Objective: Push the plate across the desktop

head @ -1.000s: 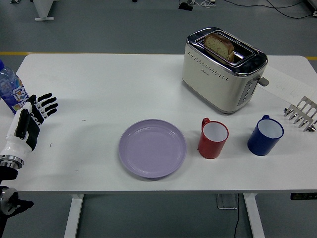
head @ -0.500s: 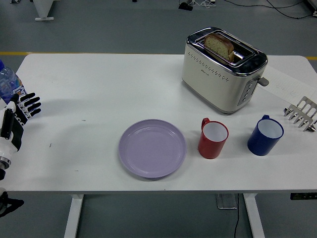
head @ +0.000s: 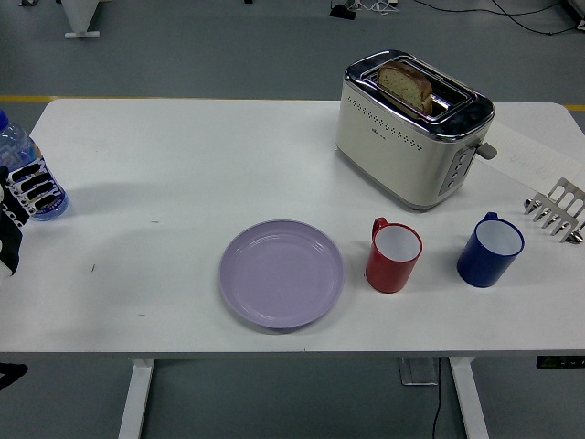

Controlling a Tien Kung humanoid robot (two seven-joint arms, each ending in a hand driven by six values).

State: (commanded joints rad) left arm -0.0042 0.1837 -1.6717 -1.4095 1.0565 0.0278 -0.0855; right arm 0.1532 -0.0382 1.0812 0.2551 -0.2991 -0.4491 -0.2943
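We see the lilac plate near the table's front edge, unmoved, left of the red mug and blue mug. The left hand has withdrawn to the picture's left edge, now overlapping the water bottle; we cannot tell its finger state. 1 toaster holds bread.

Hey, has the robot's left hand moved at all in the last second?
Yes. The left hand has pulled back toward the table's left edge, away from the purple plate, and now sits right beside the water bottle.
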